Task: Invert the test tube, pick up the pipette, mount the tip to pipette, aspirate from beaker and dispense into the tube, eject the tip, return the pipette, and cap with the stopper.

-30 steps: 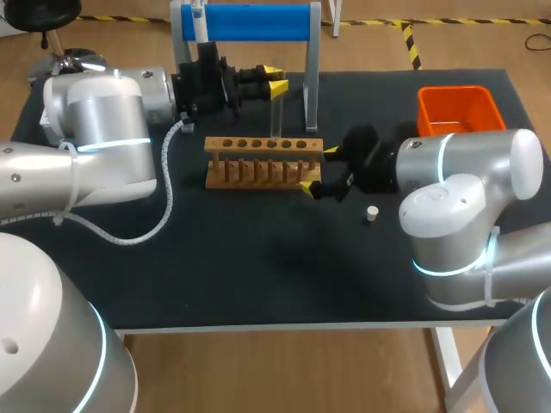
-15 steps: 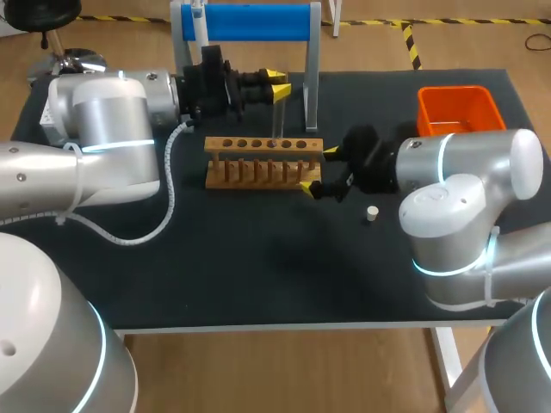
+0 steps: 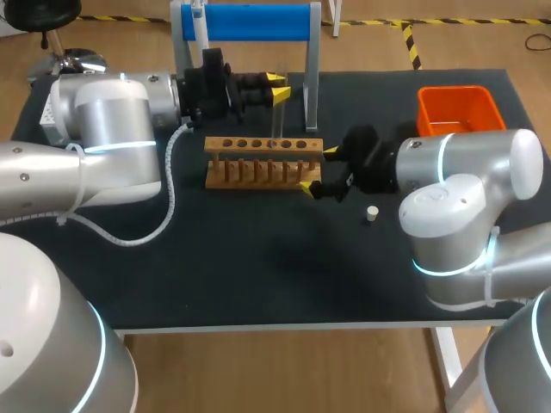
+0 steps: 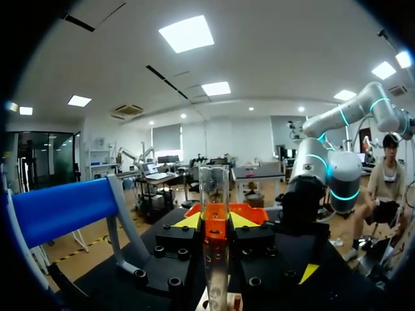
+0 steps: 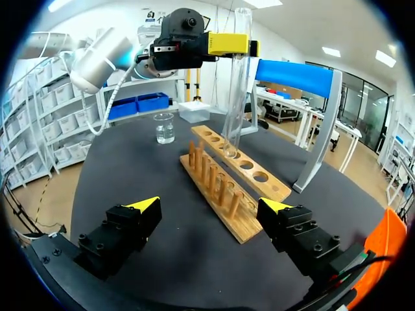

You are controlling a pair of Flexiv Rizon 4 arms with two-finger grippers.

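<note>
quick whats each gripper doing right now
Left gripper: shut on the test tube, held upright.
Right gripper: open, holding nothing.

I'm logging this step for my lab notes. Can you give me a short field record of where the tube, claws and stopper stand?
left claw: shut on test tube, at its upper part
test tube: upright, open end up, lower end at a hole of the rack
right claw: open, at the rack's end, holding nothing
stopper: on the table, apart from the rack
beaker: on the table, beyond the rack
</note>
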